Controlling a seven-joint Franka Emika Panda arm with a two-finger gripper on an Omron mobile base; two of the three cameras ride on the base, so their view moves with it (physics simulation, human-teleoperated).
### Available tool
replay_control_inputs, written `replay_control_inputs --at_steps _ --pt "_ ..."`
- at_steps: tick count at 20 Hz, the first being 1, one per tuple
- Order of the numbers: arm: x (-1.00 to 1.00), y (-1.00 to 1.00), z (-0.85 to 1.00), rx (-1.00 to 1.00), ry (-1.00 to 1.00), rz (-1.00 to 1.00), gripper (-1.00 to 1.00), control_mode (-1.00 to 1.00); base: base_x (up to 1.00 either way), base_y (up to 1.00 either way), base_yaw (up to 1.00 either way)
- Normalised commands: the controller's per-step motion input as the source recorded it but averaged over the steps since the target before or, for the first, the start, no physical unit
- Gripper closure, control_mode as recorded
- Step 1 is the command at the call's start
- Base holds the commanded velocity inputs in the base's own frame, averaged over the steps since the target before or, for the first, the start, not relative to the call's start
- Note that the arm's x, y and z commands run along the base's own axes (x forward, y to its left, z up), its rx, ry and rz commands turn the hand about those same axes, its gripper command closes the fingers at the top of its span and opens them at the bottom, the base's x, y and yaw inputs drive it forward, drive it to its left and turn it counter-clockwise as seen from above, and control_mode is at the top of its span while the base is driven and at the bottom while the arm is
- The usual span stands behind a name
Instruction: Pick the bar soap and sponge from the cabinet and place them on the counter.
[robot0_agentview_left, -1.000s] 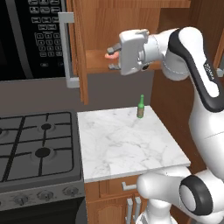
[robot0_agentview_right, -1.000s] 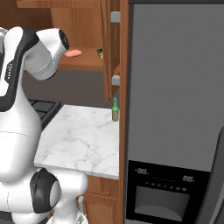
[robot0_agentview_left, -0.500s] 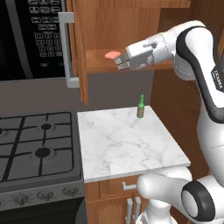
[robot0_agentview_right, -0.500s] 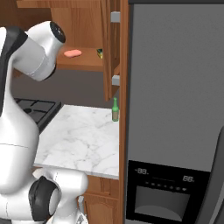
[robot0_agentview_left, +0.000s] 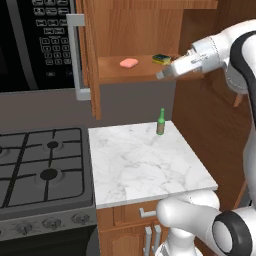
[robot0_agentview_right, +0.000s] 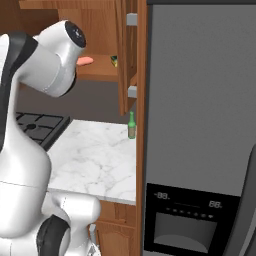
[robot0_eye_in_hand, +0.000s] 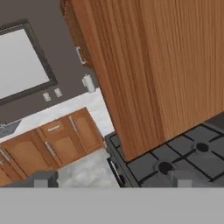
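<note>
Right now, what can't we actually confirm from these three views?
- Sponge, right base view: mostly hidden behind the open cabinet door; just a sliver shows.
- Bar soap, right base view: the arm covers its left end.
- Gripper, left base view: fingers too small and blurred to read the jaws.
- Hand view: the shelf is out of frame, so soap and sponge are not visible.

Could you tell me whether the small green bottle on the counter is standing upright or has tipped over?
Upright. The green bottle stands on its base at the back of the counter, neck pointing straight up; the right base view shows the same.
</note>
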Motion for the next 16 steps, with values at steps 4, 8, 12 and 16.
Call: replay_control_inputs --at_steps 4,8,12,16 --pt "-0.39 -0.29 0.00 0.00 -0.20 -0.02 -1.00 -1.00 0.00 0.00 0.00" --pt "-0.33 -0.38 0.00 0.03 -0.09 -0.09 -1.00 -1.00 0.00 0.00 0.00" --pt "-0.29 -0.19 0.00 0.01 -0.07 -0.14 -1.00 -1.00 0.00 0.00 0.00" --pt "-0.09 -0.18 -0.07 0.00 -0.02 -0.15 -1.00 -1.00 0.00 0.00 0.00"
